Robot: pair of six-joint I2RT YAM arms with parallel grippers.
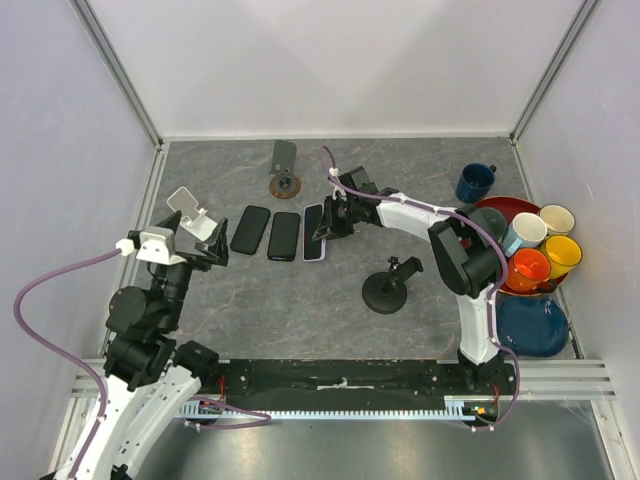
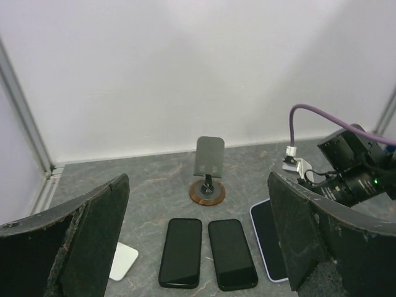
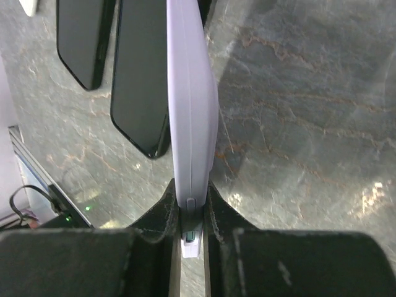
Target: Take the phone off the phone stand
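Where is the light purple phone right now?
In the top view, the light purple phone is mid-table, just right of a black phone, with its edge pinched in the right gripper.

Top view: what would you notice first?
Two black phones lie side by side mid-table, and just right of them the right gripper is shut on the end of a lilac phone. Bright cups crowd a red plate at the right edge.

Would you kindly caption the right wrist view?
Right jaws pinch the lavender phone by its end, beside two black phones on the table.
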